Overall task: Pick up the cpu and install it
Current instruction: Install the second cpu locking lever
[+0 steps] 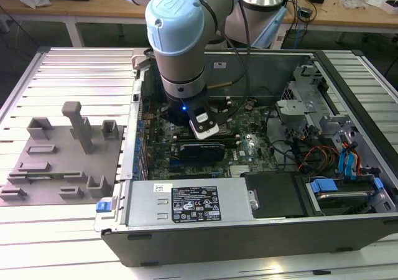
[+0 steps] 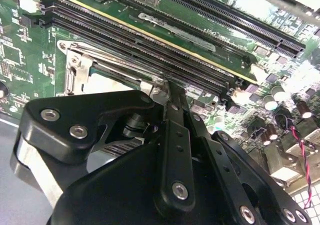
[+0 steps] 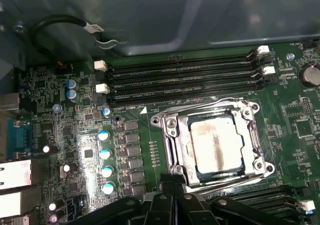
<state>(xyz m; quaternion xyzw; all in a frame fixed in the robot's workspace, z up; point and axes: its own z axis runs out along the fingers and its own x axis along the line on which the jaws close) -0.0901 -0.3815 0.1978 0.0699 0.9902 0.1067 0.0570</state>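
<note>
The arm hangs low inside the open computer case (image 1: 249,230), its gripper (image 3: 172,197) just beside the near edge of the socket (image 3: 167,127) on the motherboard (image 3: 80,135). The cpu (image 3: 216,144) lies flat inside the socket's metal frame, silvery top up, with nothing touching it. The jaws look drawn together and empty, though their tips are partly hidden. To my eye, doing this well means checking that the chip sits level and square in the frame, and keeping the fingers off the memory slots (image 3: 180,80) alongside.
</note>
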